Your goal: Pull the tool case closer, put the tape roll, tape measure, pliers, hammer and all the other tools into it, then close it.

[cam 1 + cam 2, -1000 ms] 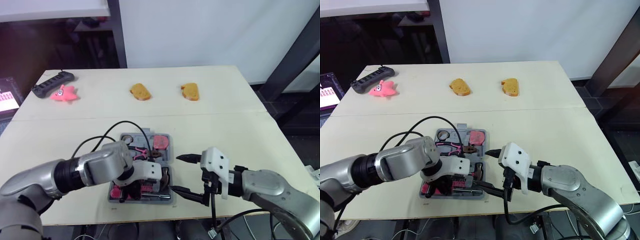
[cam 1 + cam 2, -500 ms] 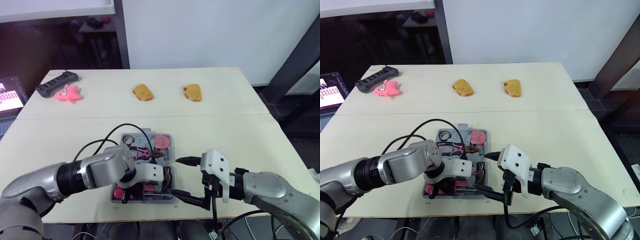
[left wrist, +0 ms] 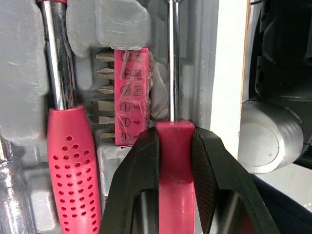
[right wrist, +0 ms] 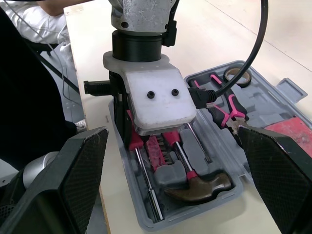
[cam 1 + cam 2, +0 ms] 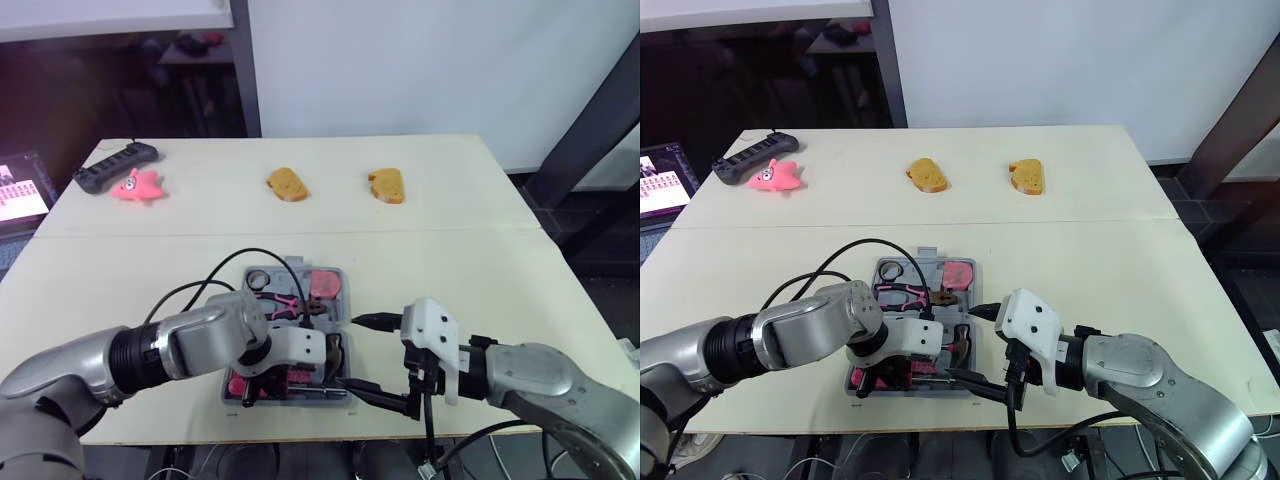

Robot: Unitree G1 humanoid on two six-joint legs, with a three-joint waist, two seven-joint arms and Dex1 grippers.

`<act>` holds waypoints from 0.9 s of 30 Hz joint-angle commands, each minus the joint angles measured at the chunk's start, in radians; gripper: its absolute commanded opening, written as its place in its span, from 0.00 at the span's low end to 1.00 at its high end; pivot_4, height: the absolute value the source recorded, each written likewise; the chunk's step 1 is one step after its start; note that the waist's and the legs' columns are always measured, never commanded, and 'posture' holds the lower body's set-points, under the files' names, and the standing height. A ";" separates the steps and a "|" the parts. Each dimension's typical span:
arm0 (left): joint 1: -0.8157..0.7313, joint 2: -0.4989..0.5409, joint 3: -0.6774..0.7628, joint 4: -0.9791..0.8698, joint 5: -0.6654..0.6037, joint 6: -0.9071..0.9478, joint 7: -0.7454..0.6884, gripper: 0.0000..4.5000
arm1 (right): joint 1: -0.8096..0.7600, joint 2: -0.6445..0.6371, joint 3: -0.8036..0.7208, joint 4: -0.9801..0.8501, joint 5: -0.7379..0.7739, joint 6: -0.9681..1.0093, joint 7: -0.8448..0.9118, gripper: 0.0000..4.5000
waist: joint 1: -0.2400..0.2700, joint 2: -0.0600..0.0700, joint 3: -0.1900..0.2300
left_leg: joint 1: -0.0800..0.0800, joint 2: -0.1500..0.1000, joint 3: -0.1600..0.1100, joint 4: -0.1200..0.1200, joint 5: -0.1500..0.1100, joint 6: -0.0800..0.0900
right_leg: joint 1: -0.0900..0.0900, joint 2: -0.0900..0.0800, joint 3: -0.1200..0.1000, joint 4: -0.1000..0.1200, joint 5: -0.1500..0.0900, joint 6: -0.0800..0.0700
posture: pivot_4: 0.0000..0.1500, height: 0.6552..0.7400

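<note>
- Hardly a twitch since half a second back: the left tool (image 3: 174, 146) stays down in the near end of the case (image 5: 922, 264). The right tool (image 5: 350, 352) stays parked at the case's right edge. Over the full second, it's mostly the camera that tipped.
- Head views: the case lies open and flat near the front edge of the tabletop (image 5: 470, 250). The right tool is spread wide and holds nothing, one finger by the case's right rim, the other at its near right corner. A black cable (image 5: 240, 250) loops over the case's far end. Far back sit two bread slices (image 5: 284, 184) (image 5: 387, 185), and a pink toy (image 5: 135, 185) just beside a power strip (image 5: 115, 165).
- Left wrist view: the left tool is clamped on the red handle of a screwdriver (image 3: 173, 185), whose shaft runs along a slot by the case wall. Just beside it is a rack of bits (image 3: 130, 92), then the hammer's red handle.
- Right wrist view: the hammer (image 4: 197, 187) lies at the case's near end, with the pliers (image 4: 222, 105) beyond it. The tape roll (image 4: 237, 75) and tape measure (image 4: 290, 124) are at the far end, all inside the case.
</note>
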 commanded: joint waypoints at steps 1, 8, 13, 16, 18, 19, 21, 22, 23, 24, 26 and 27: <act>-0.003 0.027 0.035 -0.010 0.006 -0.002 0.006 0.10 | -0.011 0.002 0.002 -0.011 0.000 -0.016 0.003 1.00 | -0.001 0.000 0.000 | 0.000 0.000 0.000 0.000 0.000 0.000 | 0.000 0.000 0.000 0.000 0.000 0.000 | 1.00 1.00; 0.012 0.031 0.040 0.000 0.014 -0.021 0.017 0.10 | -0.017 0.007 0.014 -0.004 -0.008 -0.016 0.000 1.00 | -0.001 0.000 0.000 | 0.000 0.000 0.000 0.000 0.000 0.000 | 0.000 0.000 0.000 0.000 0.000 0.000 | 1.00 1.00; 0.005 0.039 0.062 -0.006 0.005 -0.021 0.004 0.10 | -0.017 0.007 0.020 0.000 -0.012 -0.017 0.002 1.00 | -0.001 0.000 0.000 | 0.000 0.000 0.000 0.000 0.000 0.000 | -0.001 0.000 0.000 0.000 0.000 0.000 | 1.00 1.00; 0.006 0.041 0.061 -0.006 0.011 -0.030 0.004 0.10 | -0.021 0.007 0.021 0.004 -0.014 -0.019 0.003 1.00 | 0.000 0.000 0.000 | 0.000 0.000 0.000 0.000 0.000 0.000 | -0.001 0.000 0.000 0.000 0.000 0.000 | 1.00 1.00; 0.006 0.041 0.059 -0.004 0.014 -0.035 0.005 0.10 | -0.021 0.008 0.023 0.004 -0.015 -0.020 0.003 1.00 | 0.000 0.000 0.000 | 0.000 0.000 0.000 0.000 0.000 0.000 | -0.001 0.000 0.000 0.000 0.000 0.000 | 1.00 1.00; 0.005 0.041 0.060 -0.003 0.015 -0.035 0.004 0.21 | -0.020 0.008 0.023 0.004 -0.015 -0.021 0.003 1.00 | 0.000 0.000 0.000 | 0.000 0.000 0.000 0.000 0.000 0.000 | -0.001 0.000 0.000 0.000 0.000 0.000 | 1.00 1.00; 0.000 0.040 0.060 -0.002 0.015 -0.037 0.001 0.39 | -0.019 0.007 0.024 0.004 -0.015 -0.021 0.004 1.00 | 0.000 0.000 0.000 | 0.000 0.000 0.000 0.000 0.000 0.000 | -0.001 0.000 0.000 0.000 0.000 0.000 | 1.00 1.00; -0.004 0.042 0.059 -0.001 0.016 -0.039 -0.001 0.39 | -0.019 0.007 0.025 0.004 -0.014 -0.020 0.004 1.00 | 0.000 0.000 0.000 | 0.000 0.000 0.000 0.000 0.000 0.000 | -0.001 0.000 0.000 0.000 0.000 0.000 | 1.00 1.00; -0.007 0.042 0.059 -0.001 0.015 -0.040 -0.003 0.39 | -0.019 0.006 0.025 0.004 -0.014 -0.020 0.004 1.00 | 0.001 0.000 0.000 | 0.000 0.000 0.000 0.000 0.000 0.000 | -0.001 0.000 0.000 0.000 0.000 0.000 | 1.00 1.00; -0.011 0.046 0.057 -0.001 0.016 -0.042 -0.008 0.39 | -0.019 0.006 0.026 0.003 -0.014 -0.019 0.003 1.00 | 0.001 0.000 0.000 | 0.000 0.000 0.000 0.000 0.000 0.000 | -0.001 0.000 0.000 0.000 0.000 -0.001 | 1.00 1.00; -0.016 0.049 0.055 -0.002 0.016 -0.044 -0.013 0.39 | -0.018 0.006 0.027 0.002 -0.014 -0.019 0.003 1.00 | 0.001 0.000 0.000 | -0.001 0.000 0.000 0.000 0.000 0.000 | -0.001 0.000 0.000 0.000 0.000 -0.001 | 1.00 1.00; -0.018 0.051 0.055 -0.003 0.015 -0.044 -0.015 0.39 | -0.017 0.006 0.027 0.002 -0.013 -0.019 0.003 1.00 | 0.001 0.000 0.000 | -0.001 0.000 0.000 0.000 0.000 0.000 | -0.001 0.000 0.000 0.000 0.000 -0.001 | 1.00 1.00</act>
